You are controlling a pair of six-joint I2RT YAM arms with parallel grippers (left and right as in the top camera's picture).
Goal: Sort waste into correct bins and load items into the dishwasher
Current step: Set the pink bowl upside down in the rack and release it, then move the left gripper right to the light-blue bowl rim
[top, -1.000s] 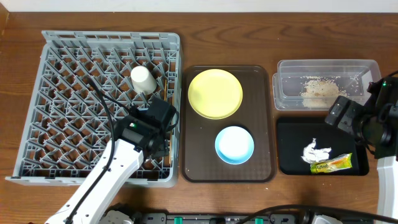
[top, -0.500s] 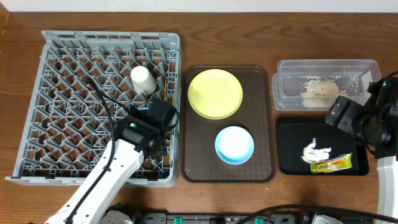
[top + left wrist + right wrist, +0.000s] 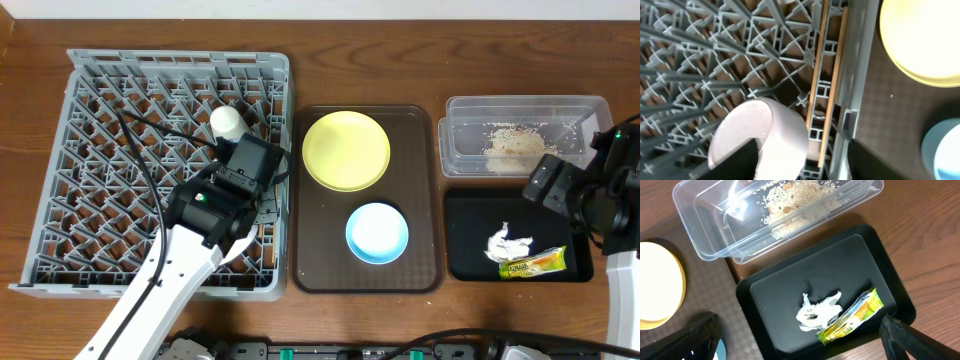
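Left gripper is low over the grey dish rack, near its right edge. Its 2 fingers are partly apart, clamped on nothing. One finger overlaps the white bowl (contact unclear), the other is clear of it. The bowl stands on edge among the pegs. Chopsticks lie along the rack's side channel, and the white cup is in the rack.

Right gripper has its fingers spread wide, empty, above the black tray, which holds the tissue and snack wrapper. Food scraps are in the clear tub. Yellow plate and light blue bowl sit on the brown tray.
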